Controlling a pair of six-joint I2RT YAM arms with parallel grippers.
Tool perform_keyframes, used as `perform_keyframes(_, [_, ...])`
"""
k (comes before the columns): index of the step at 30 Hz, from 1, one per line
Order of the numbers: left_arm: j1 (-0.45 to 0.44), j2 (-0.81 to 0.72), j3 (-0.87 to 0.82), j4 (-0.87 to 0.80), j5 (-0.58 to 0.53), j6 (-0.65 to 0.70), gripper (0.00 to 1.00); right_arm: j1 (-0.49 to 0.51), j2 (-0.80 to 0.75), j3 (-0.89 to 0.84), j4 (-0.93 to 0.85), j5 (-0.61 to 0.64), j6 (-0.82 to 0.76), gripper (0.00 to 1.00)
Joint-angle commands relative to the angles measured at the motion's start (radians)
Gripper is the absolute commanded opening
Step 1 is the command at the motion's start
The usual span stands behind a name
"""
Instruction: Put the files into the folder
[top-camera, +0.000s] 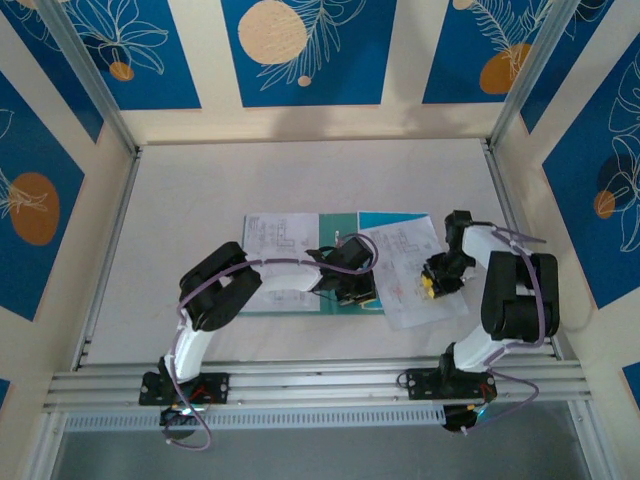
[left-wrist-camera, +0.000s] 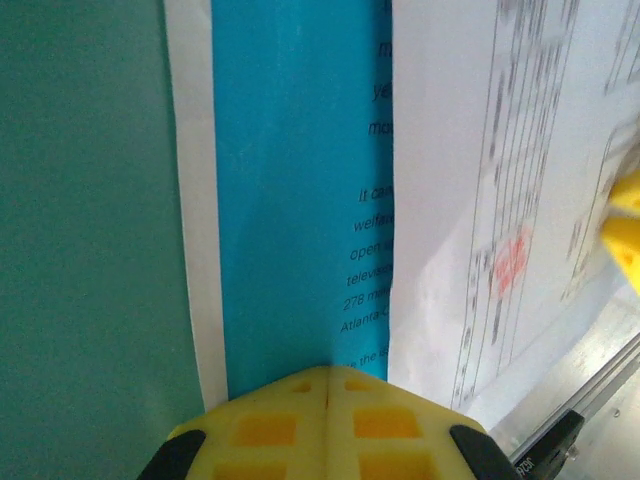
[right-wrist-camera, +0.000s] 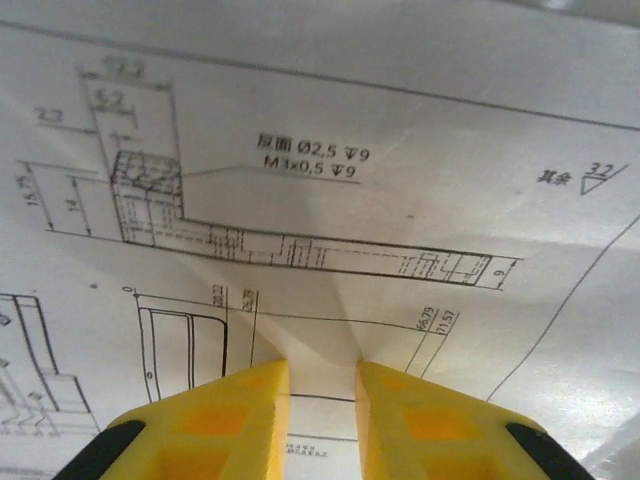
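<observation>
Closest to the left wrist lens, the left gripper (left-wrist-camera: 327, 388) has its yellow jaws pressed flat together, nothing seen between them, poised over the near end of the cyan sheet (left-wrist-camera: 300, 200). Left of that sheet lies the teal-green folder (left-wrist-camera: 90, 220), flat on the table (top-camera: 200, 200), and a narrow white strip (left-wrist-camera: 195, 200) runs between the two; whether it is paper or bare table I cannot tell. From above, a white printed sheet (top-camera: 272, 235) rests on the folder's far left part, partly hidden by the left arm. Right of the cyan sheet, overlapping its edge, sits a tilted drawing sheet (top-camera: 405, 262) covered in fine line diagrams, with one red mark (left-wrist-camera: 510, 262). On that sheet the right gripper (right-wrist-camera: 322, 378) points down, its jaws a little apart, the printed paper showing in the gap and creasing faintly toward the tips.
</observation>
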Motion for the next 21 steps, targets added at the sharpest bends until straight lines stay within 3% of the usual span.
perform_keyframes(1, [-0.001, 0.03, -0.037, -0.103, -0.049, -0.011, 0.0, 0.002, -0.019, -0.038, 0.012, -0.092, 0.099, 0.26])
perform_keyframes(9, [-0.002, -0.02, 0.018, -0.143, -0.059, 0.027, 0.0, 0.028, -0.119, 0.061, -0.02, -0.073, 0.024, 0.39])
perform_keyframes(15, [0.002, -0.072, 0.098, -0.207, -0.079, 0.08, 0.21, 0.09, -0.177, 0.045, -0.03, -0.12, -0.066, 0.42])
perform_keyframes(21, [0.015, -0.135, 0.1, -0.236, -0.096, 0.099, 0.26, 0.237, -0.222, -0.016, 0.011, -0.155, -0.016, 0.43])
